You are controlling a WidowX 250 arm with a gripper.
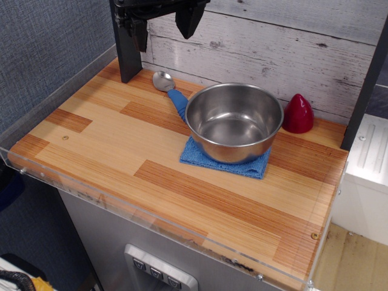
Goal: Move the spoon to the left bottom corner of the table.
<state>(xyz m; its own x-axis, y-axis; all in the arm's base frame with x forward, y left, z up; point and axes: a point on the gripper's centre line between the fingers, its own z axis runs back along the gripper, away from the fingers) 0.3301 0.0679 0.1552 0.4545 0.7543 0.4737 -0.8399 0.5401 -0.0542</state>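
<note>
The spoon lies flat at the back of the table, its shiny round bowl toward the back left and its ribbed blue handle running toward the metal pot, with the handle's end hidden behind the pot's rim. My gripper hangs at the top of the view, well above the spoon's bowl. Its two dark fingers stand apart with nothing between them. The table's striped wooden top has a clear acrylic rim along the left and front edges.
A steel pot sits on a folded blue cloth in the middle right. A red cone-shaped object stands at the back right. A black post rises at the back left by the plank wall.
</note>
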